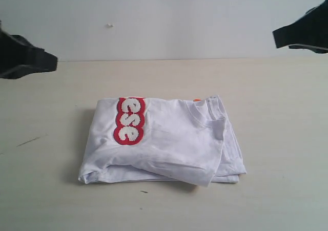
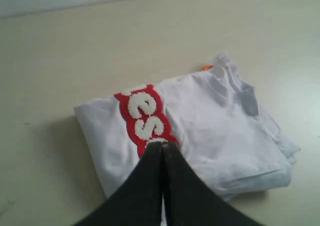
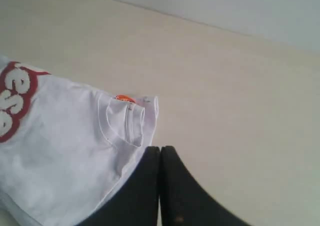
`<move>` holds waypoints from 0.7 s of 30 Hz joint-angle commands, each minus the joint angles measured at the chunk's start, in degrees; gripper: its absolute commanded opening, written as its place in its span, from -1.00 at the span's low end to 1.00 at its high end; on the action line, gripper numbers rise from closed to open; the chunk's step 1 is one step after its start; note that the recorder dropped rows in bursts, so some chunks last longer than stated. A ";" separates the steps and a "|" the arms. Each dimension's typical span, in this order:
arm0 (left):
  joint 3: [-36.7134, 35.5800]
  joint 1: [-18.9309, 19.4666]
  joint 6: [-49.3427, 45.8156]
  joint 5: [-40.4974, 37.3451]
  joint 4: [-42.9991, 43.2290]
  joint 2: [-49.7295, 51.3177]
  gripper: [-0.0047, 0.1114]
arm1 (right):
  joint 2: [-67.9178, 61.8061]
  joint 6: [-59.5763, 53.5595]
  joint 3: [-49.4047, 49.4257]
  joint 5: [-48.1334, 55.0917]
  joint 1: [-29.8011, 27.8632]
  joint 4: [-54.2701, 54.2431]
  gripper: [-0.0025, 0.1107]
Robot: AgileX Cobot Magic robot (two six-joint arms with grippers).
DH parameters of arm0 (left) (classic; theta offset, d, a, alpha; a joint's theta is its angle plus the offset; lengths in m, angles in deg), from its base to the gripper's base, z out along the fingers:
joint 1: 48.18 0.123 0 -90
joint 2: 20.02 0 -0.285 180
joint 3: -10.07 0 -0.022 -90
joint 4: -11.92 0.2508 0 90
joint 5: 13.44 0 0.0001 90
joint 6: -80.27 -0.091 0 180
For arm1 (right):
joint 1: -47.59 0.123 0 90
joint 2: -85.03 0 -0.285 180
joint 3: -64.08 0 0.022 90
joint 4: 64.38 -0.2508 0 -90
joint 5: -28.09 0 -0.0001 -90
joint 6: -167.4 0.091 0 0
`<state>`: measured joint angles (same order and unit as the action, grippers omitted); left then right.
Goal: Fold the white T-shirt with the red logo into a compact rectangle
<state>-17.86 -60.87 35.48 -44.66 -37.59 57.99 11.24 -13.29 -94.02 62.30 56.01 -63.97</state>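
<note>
The white T-shirt (image 1: 169, 144) lies folded into a squat rectangle on the beige table, collar and orange neck tag (image 1: 197, 100) toward the right. Its red logo (image 1: 129, 121) shows only the letters "ese" near the left fold. My left gripper (image 1: 48, 62) hovers raised at the far left, well clear of the cloth, jaws shut with nothing between them. My right gripper (image 1: 277, 36) hangs high at the upper right, also shut and empty. In the left wrist view the shut fingertips (image 2: 162, 145) sit over the red logo (image 2: 145, 118). In the right wrist view the gripper (image 3: 160, 149) is beside the collar (image 3: 125, 121).
The beige table (image 1: 277, 118) stretches round the shirt on all sides. A pale wall (image 1: 164, 21) rises behind its far edge, with a small mark (image 1: 109, 25) on it. A dark scuff (image 1: 28, 141) marks the table at the left.
</note>
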 commanded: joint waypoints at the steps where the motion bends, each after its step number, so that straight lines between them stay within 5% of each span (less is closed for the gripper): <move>1: -8.28 0.14 0.36 6.03 -2.57 -13.44 -0.92 | 10.09 0.70 4.21 -1.78 -0.05 0.52 -0.96; 11: -21.66 0.14 0.48 12.66 -4.77 -38.95 -0.92 | 31.57 0.70 14.73 -2.27 -0.05 1.20 -0.96; 21: -28.51 0.14 1.13 14.86 -4.95 -53.56 -0.92 | 45.98 0.70 23.04 -2.66 -0.05 0.43 -0.96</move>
<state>-45.13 -60.80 35.95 -30.79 -42.11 7.07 54.56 -12.60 -72.16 60.61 56.01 -63.33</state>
